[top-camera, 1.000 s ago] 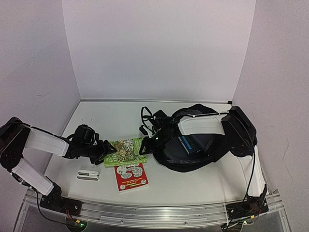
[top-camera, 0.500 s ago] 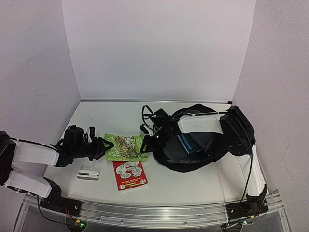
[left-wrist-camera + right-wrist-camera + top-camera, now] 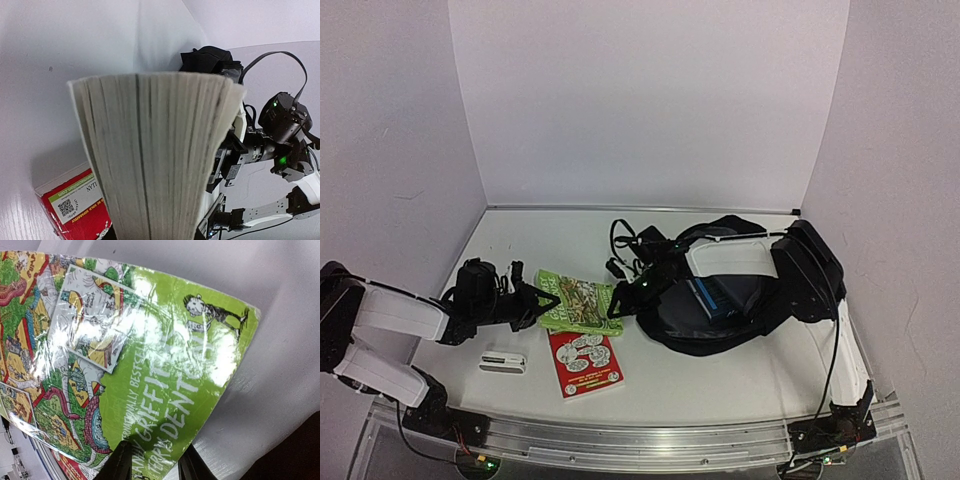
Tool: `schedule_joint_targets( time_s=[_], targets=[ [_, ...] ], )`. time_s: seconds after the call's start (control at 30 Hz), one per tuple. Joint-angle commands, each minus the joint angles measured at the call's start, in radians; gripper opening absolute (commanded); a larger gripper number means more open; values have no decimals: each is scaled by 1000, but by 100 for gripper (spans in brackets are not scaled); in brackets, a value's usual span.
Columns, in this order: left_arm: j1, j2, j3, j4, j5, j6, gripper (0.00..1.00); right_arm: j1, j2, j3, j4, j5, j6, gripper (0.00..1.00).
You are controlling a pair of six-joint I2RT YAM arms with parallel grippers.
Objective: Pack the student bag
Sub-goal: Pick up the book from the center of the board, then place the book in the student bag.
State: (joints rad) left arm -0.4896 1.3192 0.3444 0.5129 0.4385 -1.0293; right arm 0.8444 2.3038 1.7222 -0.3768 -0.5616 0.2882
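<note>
Left gripper (image 3: 542, 298): set at the 9 o'clock edge of the green book (image 3: 582, 303), whose page block fills the wrist view. Fingers hidden, so cannot tell whether apart or clamped on the book.

Right gripper (image 3: 620, 298): set at the same book's 3 o'clock edge. Fingers (image 3: 120, 462) part-way apart, one tip against the glossy cover, the other past its edge, the book between them.

Count:
- Books, two: green one between the grippers; red book (image 3: 587, 365) flat on the table (image 3: 720, 390), just beside at 6 o'clock.
- White case (image 3: 503, 361), one: at 9 o'clock of the red book, apart.
- Student bag (image 3: 720, 338), one: at 3 o'clock of the green book, lying open, right arm across it.
- Blue item (image 3: 713, 297), one: in the bag's mouth.
</note>
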Motion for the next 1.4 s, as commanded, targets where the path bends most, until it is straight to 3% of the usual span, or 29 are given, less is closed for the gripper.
schedule_joint_targets(
  time_s=[0.0,0.13,0.23,0.37,0.53,0.7,0.8,1.1,1.37],
  targets=[
    [-15,-97,96,-17,34,40,1,24,-49,17,-35,9,-70,40],
    [-14,-234,154,-241,-77,101,0,15,-150,43,-75,21,-137,54],
    [-15,-333,158,-297,-156,98,0,14,-236,50,-115,73,-206,62],
    [-14,-401,161,-306,-203,85,0,10,-321,40,-191,258,-323,66],
    [-16,-299,256,-343,-165,21,0,-32,-391,-7,-278,475,-392,66],
    [-37,-234,235,-174,-176,-38,0,-99,-429,-99,-321,614,-443,66],
    [-42,-236,209,-73,-208,-54,0,-145,-431,-149,-339,658,-456,64],
    [-86,-171,262,-24,-220,-8,0,-196,-362,-212,-338,779,-498,65],
    [-113,-137,278,-22,-231,-8,0,-211,-314,-225,-314,856,-526,50]
  ],
)
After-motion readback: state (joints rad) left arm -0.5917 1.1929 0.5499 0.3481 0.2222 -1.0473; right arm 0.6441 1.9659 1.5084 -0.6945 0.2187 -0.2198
